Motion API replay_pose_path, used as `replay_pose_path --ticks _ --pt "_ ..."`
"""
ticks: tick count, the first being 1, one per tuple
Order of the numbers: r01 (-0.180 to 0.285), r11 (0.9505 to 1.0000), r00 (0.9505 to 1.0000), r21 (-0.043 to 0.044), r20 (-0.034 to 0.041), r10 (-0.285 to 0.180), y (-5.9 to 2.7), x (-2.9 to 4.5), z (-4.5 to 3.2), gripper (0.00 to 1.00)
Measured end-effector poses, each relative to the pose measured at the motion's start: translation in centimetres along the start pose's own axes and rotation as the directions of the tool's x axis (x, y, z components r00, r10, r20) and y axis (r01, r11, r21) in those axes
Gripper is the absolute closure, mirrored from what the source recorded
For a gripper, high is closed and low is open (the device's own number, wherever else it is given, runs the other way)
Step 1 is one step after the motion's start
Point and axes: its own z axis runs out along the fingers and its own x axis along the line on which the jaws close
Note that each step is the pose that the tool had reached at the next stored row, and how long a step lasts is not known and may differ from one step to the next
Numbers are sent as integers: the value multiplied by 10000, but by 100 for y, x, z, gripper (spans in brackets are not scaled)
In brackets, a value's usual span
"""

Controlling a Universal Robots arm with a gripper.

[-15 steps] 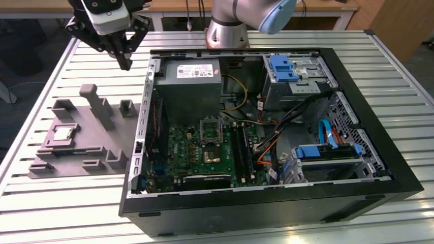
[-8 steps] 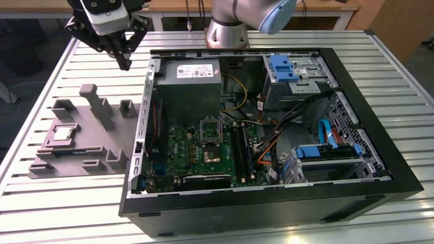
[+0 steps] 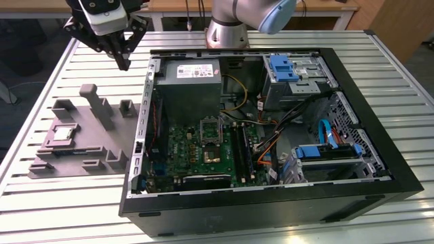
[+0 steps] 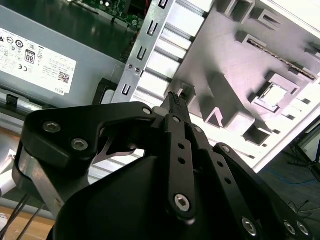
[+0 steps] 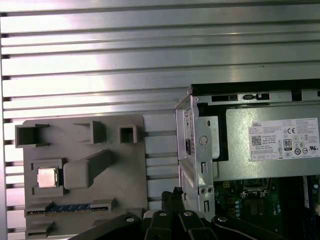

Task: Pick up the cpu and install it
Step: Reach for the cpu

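pincer (image 3: 124, 63) is seen raised above the bench (image 3: 40, 203), with its fingers pressed together to a point and nothing gripped. it is hung toward the bench's far edge, on the exterior view's left, just outside the corner of the open computer case (image 3: 379, 183). in the first wrist view the pincer (image 5: 175, 194) is shown close beside the case's metal wall.

cpu (image 3: 63, 133) is seated flat in a square recess of a grey fixture plate (image 3: 88, 152), silver top up. in the first wrist view the cpu (image 5: 47, 177) is seen well apart from the pincer and not touched by it. the plate is laid on the bench near the edge on the exterior view's left, just beside the case. a blue-green memory stick (image 5: 70, 207) is slotted into the plate near the cpu. several upright grey posts and empty pockets are carried on the plate.

inside the case a grey power supply (image 3: 193, 76) with a white label is mounted at the far end. the green motherboard (image 3: 183, 150) is laid below it, and the socket (image 3: 211, 152) is seen on it. the case takes up most of the bench toward the exterior view's right. the arm base (image 3: 227, 33) is fixed at the bench's far edge behind the case.
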Motion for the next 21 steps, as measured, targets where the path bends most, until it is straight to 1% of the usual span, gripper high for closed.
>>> replay_pose_path --ticks 19,21 --pt "0 10000 10000 0 0 0 -3 39 1 89" --pt "-1 10000 10000 -1 0 1 -4 54 1 89"
